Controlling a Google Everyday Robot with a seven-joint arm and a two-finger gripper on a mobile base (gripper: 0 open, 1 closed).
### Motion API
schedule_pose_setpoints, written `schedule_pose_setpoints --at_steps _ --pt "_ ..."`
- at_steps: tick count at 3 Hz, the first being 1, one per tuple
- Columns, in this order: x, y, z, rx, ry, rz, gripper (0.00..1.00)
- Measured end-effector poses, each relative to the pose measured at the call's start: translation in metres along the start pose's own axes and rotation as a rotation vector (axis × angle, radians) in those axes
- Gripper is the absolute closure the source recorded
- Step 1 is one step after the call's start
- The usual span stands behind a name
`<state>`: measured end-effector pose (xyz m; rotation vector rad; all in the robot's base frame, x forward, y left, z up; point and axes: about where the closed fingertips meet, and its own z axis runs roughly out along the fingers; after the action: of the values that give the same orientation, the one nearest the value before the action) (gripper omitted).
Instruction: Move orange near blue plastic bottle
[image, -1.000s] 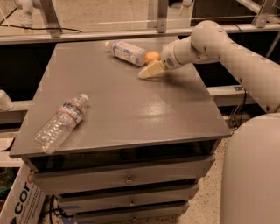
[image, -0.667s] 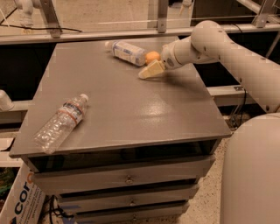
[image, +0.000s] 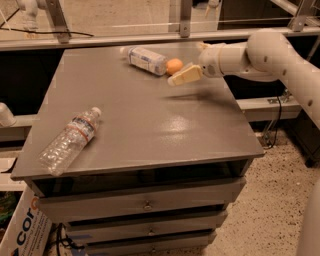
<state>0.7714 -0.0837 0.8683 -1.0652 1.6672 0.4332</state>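
The grey worktop (image: 150, 130) carries three things. The blue plastic bottle (image: 145, 59) lies on its side close to the far edge, about midway along it. Its white cap points towards the far left corner and its white-and-blue label is turned up. The orange (image: 174, 66) sits on the worktop right at the bottle's base end, on the side towards the right edge. The two look to be touching or all but touching.

The claw (image: 182, 77) is low over the worktop, just on the near-right side of the orange. Its pale cream body slants towards the left edge and overlaps the fruit's lower rim in this view. Whether the claw is spread, pressed together or pinching the orange cannot be told from here. The white arm (image: 260, 55) behind it reaches in from beyond the right edge, close to the far right corner.

Well apart from all this, a longer ribbed clear bottle (image: 69, 141) with a narrow red-and-white label lies on its side near the left edge, towards the near left corner, with its cap end turned to the far side. Below the worktop are drawers (image: 145, 202) with small knobs.
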Motion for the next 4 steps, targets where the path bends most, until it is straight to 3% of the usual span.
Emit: schedule_pose_setpoints --at_steps 1,3,4 --pt "-0.019 0.001 -0.044 0.019 -0.109 -0.034 0.0" --pt "-0.007 0.003 -0.055 0.008 -0.081 -0.049 0.0" --pt "0.002 0.0 -0.065 0.006 -0.012 -0.073 0.0"
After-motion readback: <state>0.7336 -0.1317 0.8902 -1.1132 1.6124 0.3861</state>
